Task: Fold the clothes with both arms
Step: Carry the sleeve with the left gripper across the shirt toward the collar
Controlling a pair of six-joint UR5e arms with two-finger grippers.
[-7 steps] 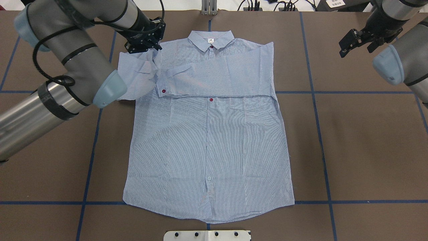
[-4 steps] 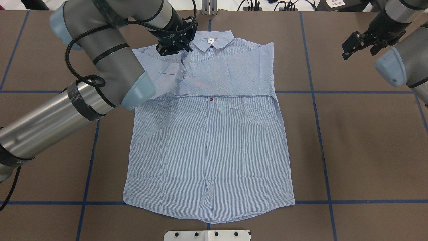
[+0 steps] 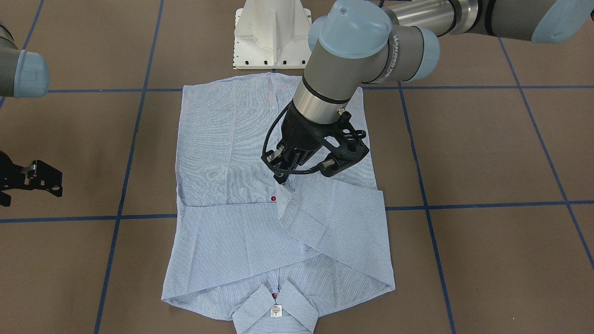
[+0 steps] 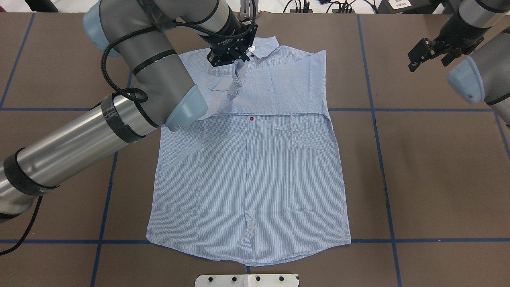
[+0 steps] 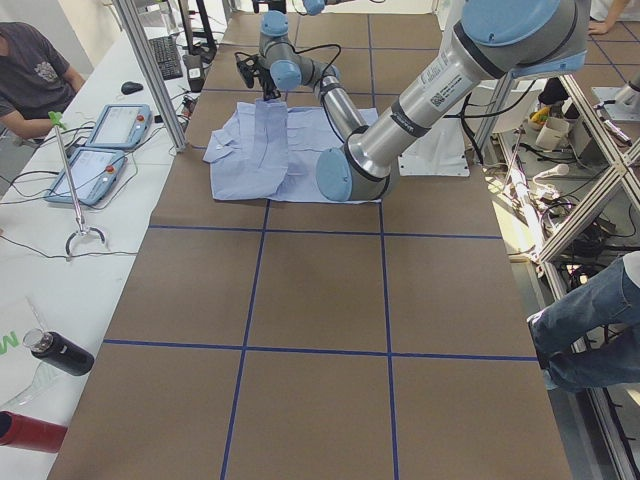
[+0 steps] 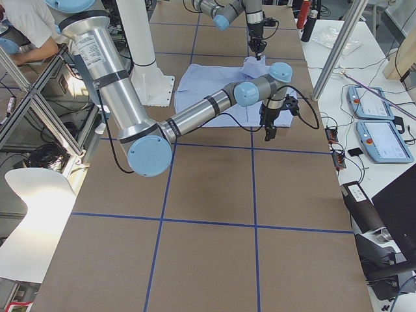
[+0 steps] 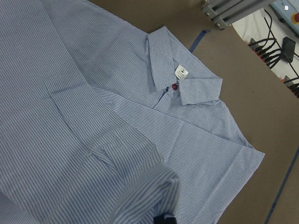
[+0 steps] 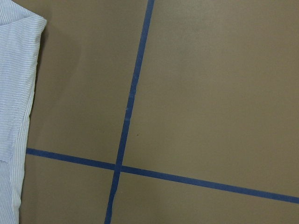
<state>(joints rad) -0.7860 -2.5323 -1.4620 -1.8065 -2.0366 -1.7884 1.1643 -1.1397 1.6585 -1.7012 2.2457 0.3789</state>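
- My left gripper is closed on the cuff of one sleeve. It holds the cuff up above the chest, near the collar.
- My right gripper is spread and empty, over bare table by the far right corner.
- The shirt lies flat mid-table, collar toward the far edge.
- Risk: my pinch looks thin, so the cuff may slip out. Dragging may also rumple the other sleeve folded beneath.
- Count: one shirt, two sleeves, two grippers.
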